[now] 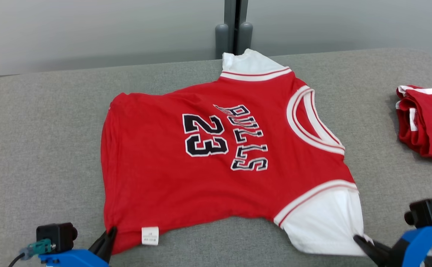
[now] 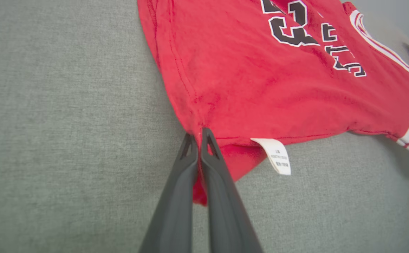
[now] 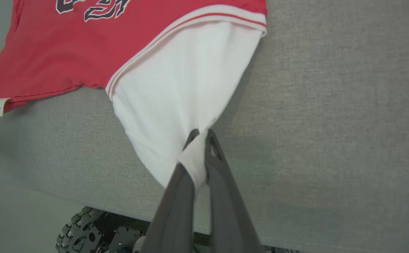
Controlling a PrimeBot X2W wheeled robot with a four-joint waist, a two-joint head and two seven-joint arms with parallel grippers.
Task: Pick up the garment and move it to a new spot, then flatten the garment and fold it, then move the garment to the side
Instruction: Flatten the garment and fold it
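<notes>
Now gripped at two near corners: a red jersey [image 1: 201, 167]. Spread front-up across the middle of a grey pad [image 1: 34, 148], hem to the left, collar to the right, "23" and "BULLS" in black and white across the chest. Fairly flat, with slight rippling along the near edge and the left hem.

On the left gripper [image 2: 198, 135], jaws closed tight, pinching the near left hem corner. Red cloth bunched between the fingers and poking out on the near side of the tips. Just right of that grip, a white label [image 2: 276, 156] hanging from the near edge onto the pad.

On the right gripper [image 3: 200, 135], jaws closed on the tip of the white near sleeve [image 3: 176, 88]. A fold of white cloth squeezed between the fingers and drawn to a point toward the pad's near edge.

White far sleeve [image 1: 249, 63] lying at the pad's far edge, close to a dark post [image 1: 234, 33] against the pale wall [image 1: 90, 29].

Well apart, at the pad's right edge, a second garment [image 1: 427, 126] in red and white, bunched or folded, touching neither the jersey nor a gripper.

Below the pad's near edge in the right wrist view, a wheel [image 3: 81, 232].
</notes>
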